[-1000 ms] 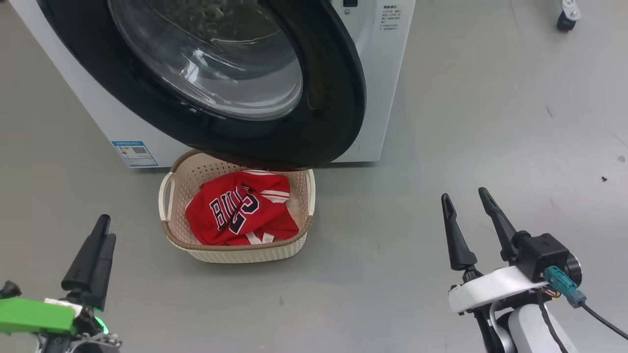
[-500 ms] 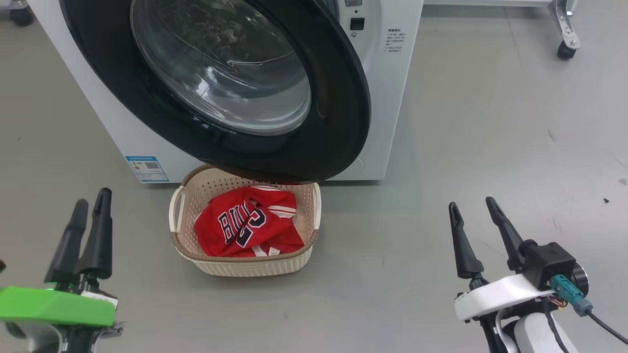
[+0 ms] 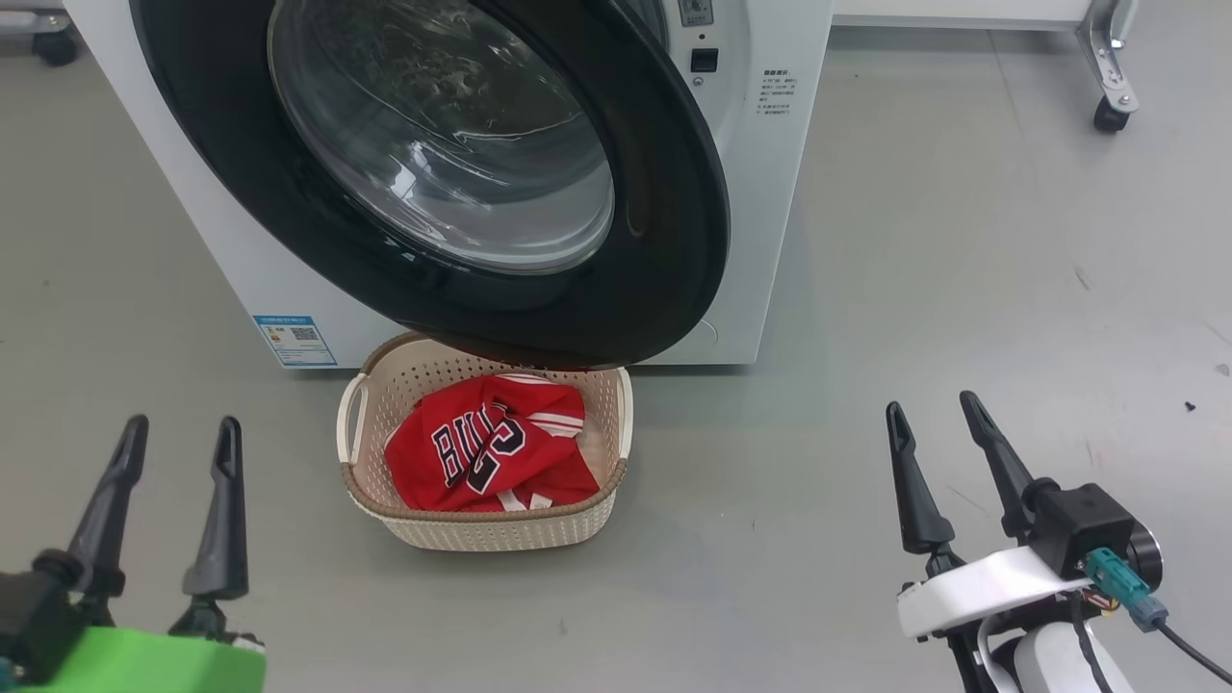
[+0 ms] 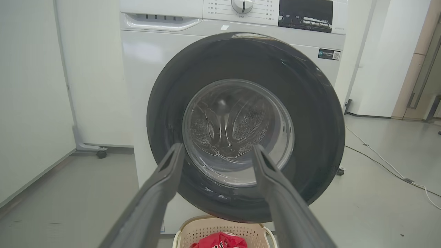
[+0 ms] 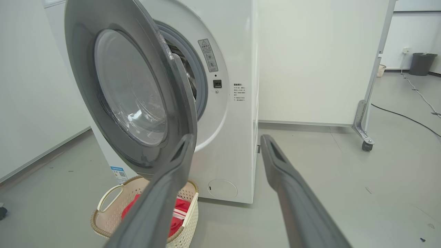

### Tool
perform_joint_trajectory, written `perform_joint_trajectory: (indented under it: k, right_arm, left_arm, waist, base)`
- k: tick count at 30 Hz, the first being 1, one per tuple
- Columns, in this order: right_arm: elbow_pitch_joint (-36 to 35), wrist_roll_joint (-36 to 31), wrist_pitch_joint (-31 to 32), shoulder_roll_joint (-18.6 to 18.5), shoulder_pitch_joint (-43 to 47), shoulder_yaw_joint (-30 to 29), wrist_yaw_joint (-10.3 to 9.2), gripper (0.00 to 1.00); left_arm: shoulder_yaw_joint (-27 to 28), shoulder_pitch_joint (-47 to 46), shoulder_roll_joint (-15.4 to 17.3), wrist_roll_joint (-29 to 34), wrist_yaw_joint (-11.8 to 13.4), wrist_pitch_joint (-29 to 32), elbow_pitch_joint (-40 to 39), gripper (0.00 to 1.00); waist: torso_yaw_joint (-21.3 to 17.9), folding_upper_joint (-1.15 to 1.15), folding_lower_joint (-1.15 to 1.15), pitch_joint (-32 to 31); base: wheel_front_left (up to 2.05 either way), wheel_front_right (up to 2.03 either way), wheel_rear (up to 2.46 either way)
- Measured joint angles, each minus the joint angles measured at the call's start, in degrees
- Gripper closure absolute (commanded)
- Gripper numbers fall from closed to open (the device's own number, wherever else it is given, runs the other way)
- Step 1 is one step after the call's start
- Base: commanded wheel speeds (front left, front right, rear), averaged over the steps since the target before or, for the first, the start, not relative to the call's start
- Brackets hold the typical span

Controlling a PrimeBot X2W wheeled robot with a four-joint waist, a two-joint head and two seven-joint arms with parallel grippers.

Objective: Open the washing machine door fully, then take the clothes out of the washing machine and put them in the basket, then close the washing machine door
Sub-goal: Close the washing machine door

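The white washing machine (image 3: pixel 760 212) stands ahead. Its washing machine door (image 3: pixel 674 241), glossy black with a clear window, hangs partly open over the basket's far edge. In the right wrist view the door (image 5: pixel 82 75) is ajar, and the grey drum rim (image 5: pixel 201 82) shows behind it. The cream basket (image 3: pixel 500 531) sits on the floor at the machine's foot, holding the red clothes (image 3: pixel 491 452), a "BULLS" jersey on top. My left gripper (image 3: pixel 182 425) is open at the lower left, well short of the basket. My right gripper (image 3: pixel 932 404) is open at the lower right, empty.
A wheeled white frame with a caster (image 3: pixel 1107 114) stands at the back right. A cable (image 4: pixel 379 160) runs across the grey floor to the machine's right. A dark bin (image 5: pixel 420 63) is far off. A pale wall panel (image 4: pixel 34 103) flanks the machine's left.
The head camera has tilted, shifting the whole picture downward. My left gripper has turned, so its two fingers now show spread apart. The right gripper, basket and door have kept their places.
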Motion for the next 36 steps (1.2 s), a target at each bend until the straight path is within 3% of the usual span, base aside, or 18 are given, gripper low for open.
perform_joint_trajectory:
  k: [7, 17, 36]
  right_arm:
    - [0.11, -0.4, 0.0, -0.01, 2.43, -0.29, 0.15, 0.0]
    - [0.88, -0.96, 0.0, 0.01, 5.32, -0.26, -0.19, 0.0]
    - [1.33, -0.98, 0.0, 0.04, 6.61, -0.21, -0.34, 0.0]
  left_arm:
    - [-3.64, 3.19, -0.16, 6.09, 3.26, -0.96, 2.41, 0.0]
    - [-7.1, 6.17, -2.64, 9.44, 6.45, -1.93, 6.6, 0.0]
    - [-8.31, 6.47, -4.12, 10.5, 8.14, -3.54, 9.94, 0.0]
  waist:
    - [-0.1, 0.0, 0.0, -0.47]
    - [-0.44, 0.0, 0.0, -1.28]
    - [-1.3, 0.0, 0.0, -1.65]
  base:
    - [0.0, 0.0, 0.0]
    - [0.0, 0.0, 0.0]
    - [0.0, 0.0, 0.0]
